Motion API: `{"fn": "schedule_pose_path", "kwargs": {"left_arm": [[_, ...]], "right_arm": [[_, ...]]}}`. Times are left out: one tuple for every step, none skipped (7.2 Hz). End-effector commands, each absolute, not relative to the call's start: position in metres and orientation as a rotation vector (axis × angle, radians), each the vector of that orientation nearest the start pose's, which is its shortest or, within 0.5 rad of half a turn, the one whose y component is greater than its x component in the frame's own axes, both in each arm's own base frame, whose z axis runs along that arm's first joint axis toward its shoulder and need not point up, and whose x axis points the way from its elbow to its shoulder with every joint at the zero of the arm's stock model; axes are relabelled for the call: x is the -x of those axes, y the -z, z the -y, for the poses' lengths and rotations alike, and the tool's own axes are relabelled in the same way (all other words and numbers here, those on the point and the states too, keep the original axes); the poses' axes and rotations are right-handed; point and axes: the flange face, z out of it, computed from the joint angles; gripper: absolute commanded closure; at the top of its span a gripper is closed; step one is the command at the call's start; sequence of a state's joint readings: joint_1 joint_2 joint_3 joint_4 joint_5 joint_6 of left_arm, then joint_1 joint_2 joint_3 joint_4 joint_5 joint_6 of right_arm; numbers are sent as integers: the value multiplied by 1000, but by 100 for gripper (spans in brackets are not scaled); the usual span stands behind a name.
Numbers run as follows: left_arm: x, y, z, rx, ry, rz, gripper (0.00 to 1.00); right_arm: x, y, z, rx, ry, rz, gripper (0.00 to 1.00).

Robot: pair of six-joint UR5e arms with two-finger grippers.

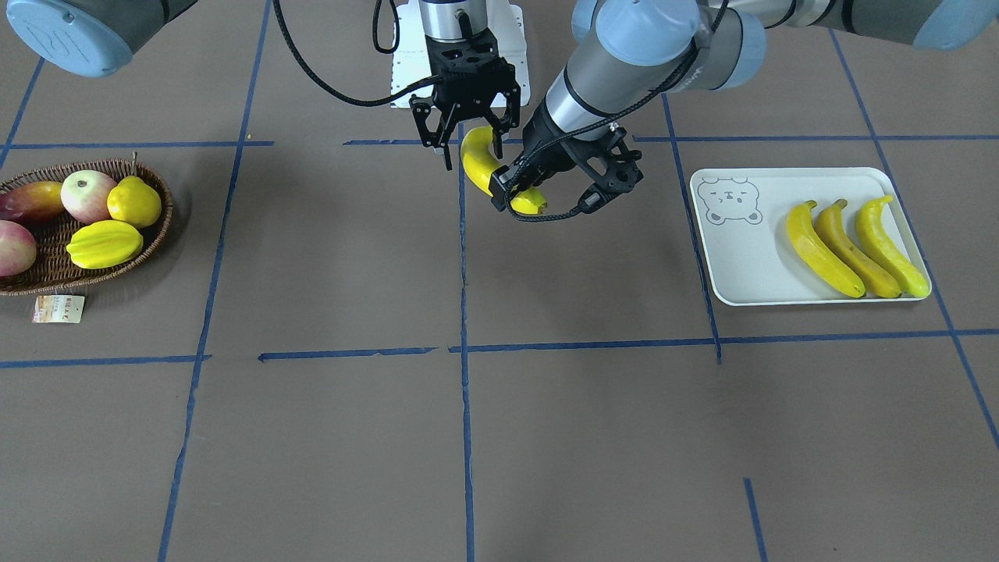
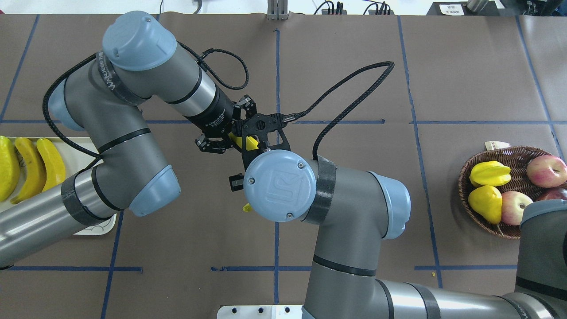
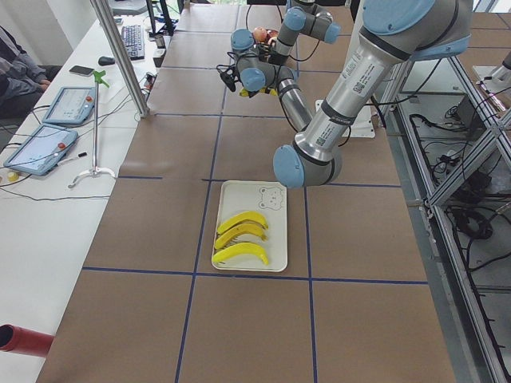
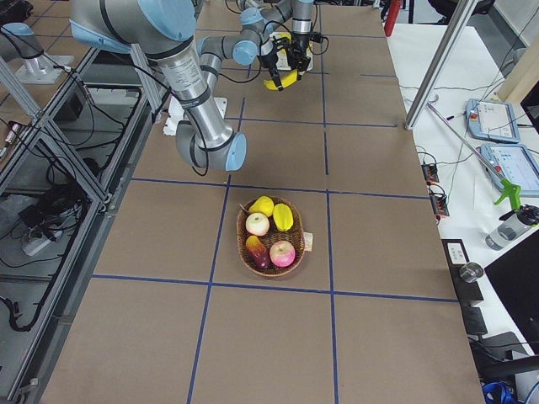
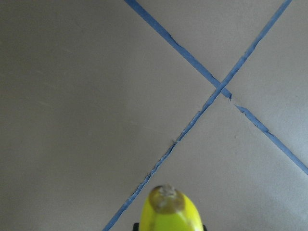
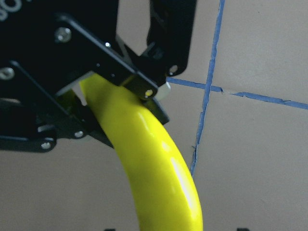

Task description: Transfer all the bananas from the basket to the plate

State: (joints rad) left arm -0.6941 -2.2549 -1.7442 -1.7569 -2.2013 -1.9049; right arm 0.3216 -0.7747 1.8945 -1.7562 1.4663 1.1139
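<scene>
Between your left pincer [image 1: 517,195] and right pincer [image 1: 476,142], one banana [image 1: 476,164] above the bench [image 1: 546,429].
Left pincer clamps it near one tip; right pincer stands wide about the other end.

Matte brown paper-covered desk [image 1: 328,437], blue tape grid lines [image 1: 465,437]. White rectangular plastic tray [image 1: 741,273], grey bear-face drawing [image 1: 729,201] in a corner. Two bright glossy yellow curved bananas [image 1: 821,251] on it, duller orange-brown curved banana [image 1: 852,248] between, dark tips. Airborne glossy yellow banana [image 1: 476,164], brownish tip. Dark-brown woven wicker basket [image 1: 160,234], beige paper tag [image 1: 58,308]. Yellow ridged starfruit [image 1: 104,243], yellow pear-shaped fruit [image 1: 134,201], red-and-pale-green round apple [image 1: 88,195]. Arms [image 2: 350,208] grey, pale-blue joint caps [image 2: 279,185]. Left gripper [image 1: 517,197] and right gripper [image 1: 472,148] black, jaws too.
</scene>
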Motion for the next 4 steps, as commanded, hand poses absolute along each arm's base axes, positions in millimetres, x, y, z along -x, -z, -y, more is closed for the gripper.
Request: {"fn": "schedule_pose_path", "kwargs": {"left_arm": [[-447, -161, 471, 385, 587, -1091, 100], [-442, -178, 473, 382, 600, -1071, 100], [-426, -200, 483, 377, 636, -1050, 100], [-400, -224, 491, 345, 640, -1037, 100]], "right_arm": [[520, -76, 323, -439, 87, 870, 1], [500, -80, 320, -424, 92, 898, 1], [477, -91, 325, -389, 95, 919, 1], [457, -104, 336, -351, 118, 924, 1]]}}
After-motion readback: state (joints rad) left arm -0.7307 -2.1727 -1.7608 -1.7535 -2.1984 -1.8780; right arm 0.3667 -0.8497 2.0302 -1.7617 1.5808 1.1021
